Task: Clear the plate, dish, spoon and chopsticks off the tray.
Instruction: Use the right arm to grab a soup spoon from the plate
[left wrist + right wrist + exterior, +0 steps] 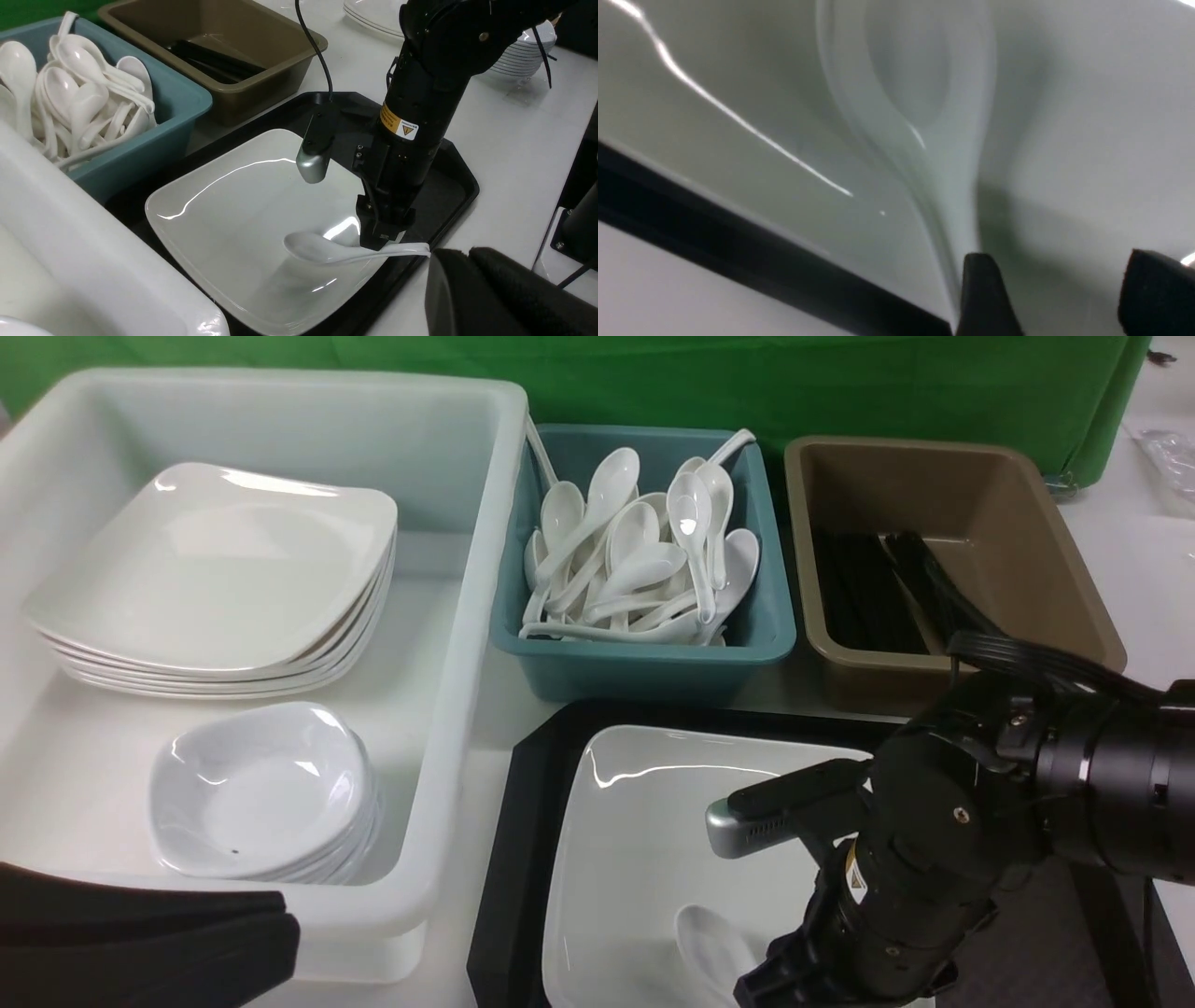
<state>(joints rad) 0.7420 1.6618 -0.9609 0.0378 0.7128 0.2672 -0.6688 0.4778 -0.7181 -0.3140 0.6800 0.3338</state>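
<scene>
Spoon (322,248) on plate (224,219), front hides handle

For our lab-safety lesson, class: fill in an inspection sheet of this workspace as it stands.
Surface: white table, black tray on it.
Job's things: plate on the tray; spoon lying in the plate; dish and chopsticks not seen on the tray.
Clutter: white bin with stacked plates and small bowls; teal bin of spoons; brown bin with black sticks.
Grippers: right claw open, down at the spoon's handle; left claw shut, holding nothing.
Cables: black cable on the right arm.
Surroundings: green cloth behind.
</scene>
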